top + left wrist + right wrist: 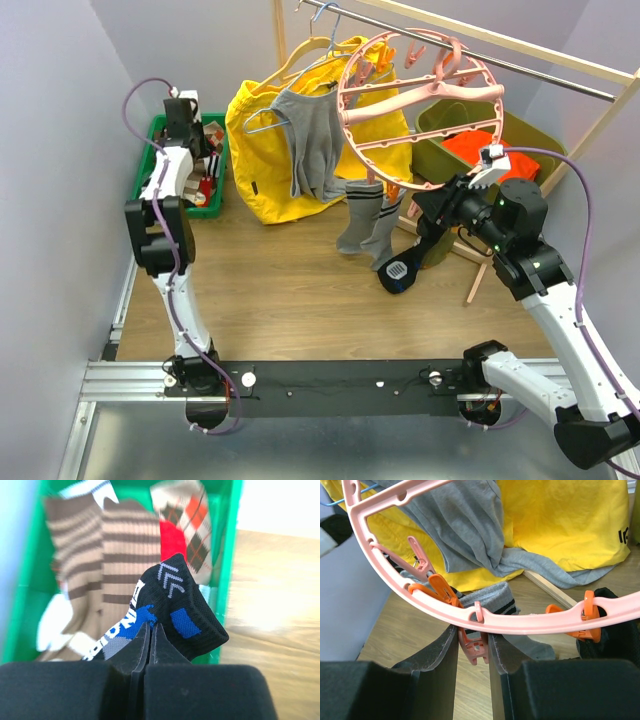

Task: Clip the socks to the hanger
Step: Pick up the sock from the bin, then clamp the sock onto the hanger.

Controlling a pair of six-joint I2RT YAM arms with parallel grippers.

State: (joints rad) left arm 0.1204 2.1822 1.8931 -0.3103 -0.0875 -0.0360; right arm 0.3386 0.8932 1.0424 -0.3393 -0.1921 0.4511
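While the left claw point(150, 630) rises above the green bin point(227, 555) at the far left corner of the desk point(300, 300), its jaws are pressed fully together on the edge of a black sock point(175, 605) with blue blocks, grey chevrons and white lettering. The sock's cuff stands up just ahead of the fingertips, lifted over the brown-and-white striped socks point(100, 555) and an argyle sock point(192, 520) that lie in the bin behind it.

The right claw point(472, 640) is up at the near rim of the round pink hanger point(520, 622), which hangs tilted from the rail at the back. Its jaws stand part open, with a small pink clip point(472, 647) that hangs under the rim filling the gap between them, and each finger lies against one side of the clip. Just left of that clip an orange clip point(440, 587) grips the cuff of a grey sock point(490, 597) with dark bands. To the right a second orange clip point(587, 615) sits on the rim against a dark sock point(610, 630).

From above, the grey socks point(365, 215) dangle beneath the ring, and a black sock with a white sole patch point(398, 268) hangs lower, near the desk. A yellow jacket point(260, 150) and a grey shirt point(305, 140) hang behind the ring.
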